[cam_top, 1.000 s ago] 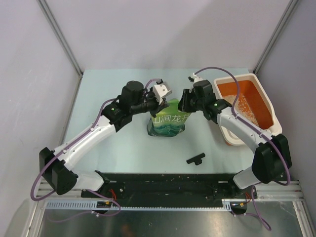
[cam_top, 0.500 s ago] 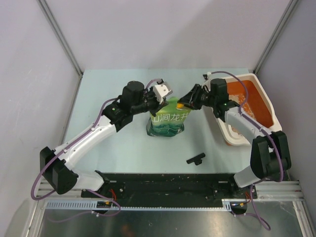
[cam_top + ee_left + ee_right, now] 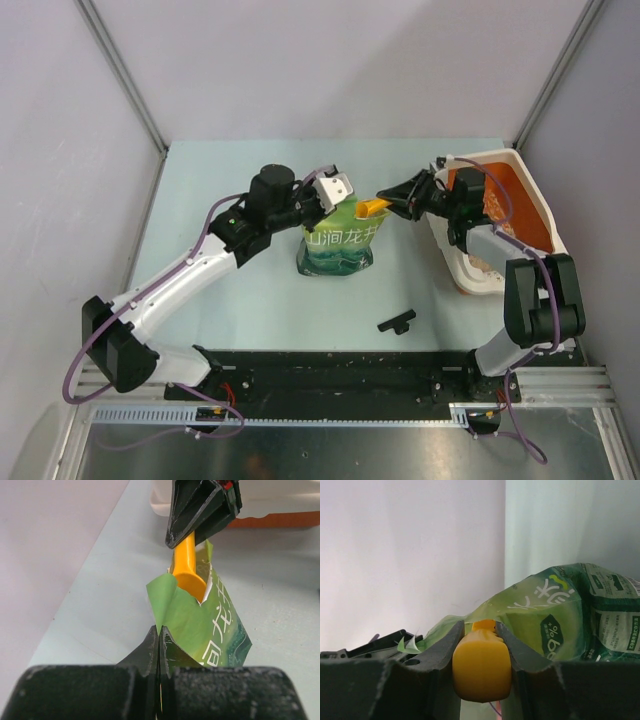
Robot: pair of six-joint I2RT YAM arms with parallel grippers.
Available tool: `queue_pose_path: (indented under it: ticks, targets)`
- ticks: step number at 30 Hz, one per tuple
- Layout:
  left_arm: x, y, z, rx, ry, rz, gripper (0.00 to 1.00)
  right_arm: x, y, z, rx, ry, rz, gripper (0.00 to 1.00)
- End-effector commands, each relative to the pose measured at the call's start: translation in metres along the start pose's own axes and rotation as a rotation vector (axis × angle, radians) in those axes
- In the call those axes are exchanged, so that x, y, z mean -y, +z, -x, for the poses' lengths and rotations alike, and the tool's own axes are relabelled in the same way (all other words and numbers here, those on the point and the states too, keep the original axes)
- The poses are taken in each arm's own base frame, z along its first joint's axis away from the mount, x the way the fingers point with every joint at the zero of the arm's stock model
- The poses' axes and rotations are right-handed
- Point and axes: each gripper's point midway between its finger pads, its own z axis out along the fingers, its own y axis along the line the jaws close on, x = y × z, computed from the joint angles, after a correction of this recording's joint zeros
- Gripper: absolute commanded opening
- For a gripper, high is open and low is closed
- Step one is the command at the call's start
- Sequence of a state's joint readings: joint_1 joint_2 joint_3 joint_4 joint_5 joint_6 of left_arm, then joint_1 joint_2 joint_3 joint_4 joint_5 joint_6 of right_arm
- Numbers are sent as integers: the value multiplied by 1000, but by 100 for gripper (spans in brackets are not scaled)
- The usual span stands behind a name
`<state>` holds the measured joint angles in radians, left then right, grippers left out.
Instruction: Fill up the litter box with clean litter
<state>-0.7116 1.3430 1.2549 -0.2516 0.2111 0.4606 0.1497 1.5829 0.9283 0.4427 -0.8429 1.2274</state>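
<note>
Okay, left jaws were clenched on the torn top edge of the green bag (image 3: 342, 245), likely to hold it upright with its mouth open near the middle of the worktop (image 3: 230, 300); right jaws gripped the orange scoop (image 3: 373, 207) by its handle, bowl poked into that mouth, probably to dig out a load; litter box (image 3: 495, 154) sat by the far right corner

Table (image 3: 300, 310): litter box (image 3: 520, 205), green bag (image 3: 340, 250), black clip (image 3: 396, 322)

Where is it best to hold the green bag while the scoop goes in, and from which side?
Pinch the torn top edge of the green bag from its left, as the left gripper does: it stands upright, and the scoop enters from the right.
</note>
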Motion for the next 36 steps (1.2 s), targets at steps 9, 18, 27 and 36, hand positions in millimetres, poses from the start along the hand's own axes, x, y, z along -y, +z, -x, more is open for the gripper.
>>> queue_pose_path:
  ticks: [9, 18, 27, 36]
  targets:
    - [-20, -13, 17, 39, 160, 74, 0, -28, -41, 19, 17, -14, 119, 0]
    - [-25, -10, 23, 41, 172, 83, 0, -22, -29, 18, -5, 59, 218, 0]
    - [-24, -3, 30, 47, 201, 67, 0, -38, -35, 20, 0, -26, 283, 0]
    - [-23, -2, 36, 63, 204, 59, 0, -26, -39, 26, -10, -11, 233, 0]
